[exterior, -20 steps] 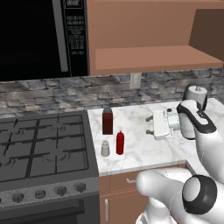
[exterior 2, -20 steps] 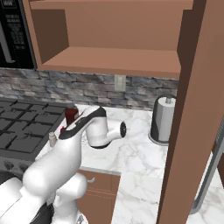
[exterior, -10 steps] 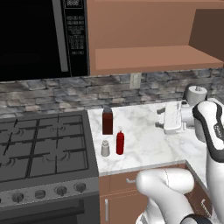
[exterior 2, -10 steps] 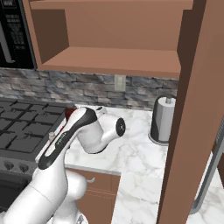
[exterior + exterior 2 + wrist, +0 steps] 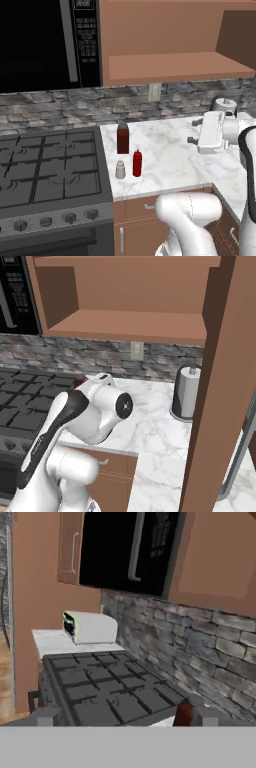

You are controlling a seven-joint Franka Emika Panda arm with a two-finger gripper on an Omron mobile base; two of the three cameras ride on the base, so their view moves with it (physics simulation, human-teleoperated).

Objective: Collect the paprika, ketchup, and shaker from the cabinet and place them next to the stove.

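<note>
The paprika (image 5: 123, 138), a dark reddish-brown jar, stands on the marble counter just right of the stove (image 5: 50, 170). In front of it are the slim red ketchup (image 5: 137, 163) and the tiny pale shaker (image 5: 120, 169), side by side. My gripper (image 5: 194, 131) hovers over the counter well to their right, open, fingers pointing left toward them with nothing between them. In the hand view the gripper (image 5: 127, 719) looks across the stove (image 5: 100, 687), and the paprika's top (image 5: 183, 714) peeks up at the lower right. The cabinet shelf (image 5: 175, 65) above is bare.
A black microwave (image 5: 45, 45) hangs over the stove. A paper towel roll (image 5: 186, 392) stands at the counter's back right beside a tall wooden panel (image 5: 220, 381). A white toaster (image 5: 90, 627) sits on the counter beyond the stove.
My hand has drifted right, away from the three items, and turned level while the arm swung upward. The gripper stayed open. The paprika, ketchup and shaker have not moved.
</note>
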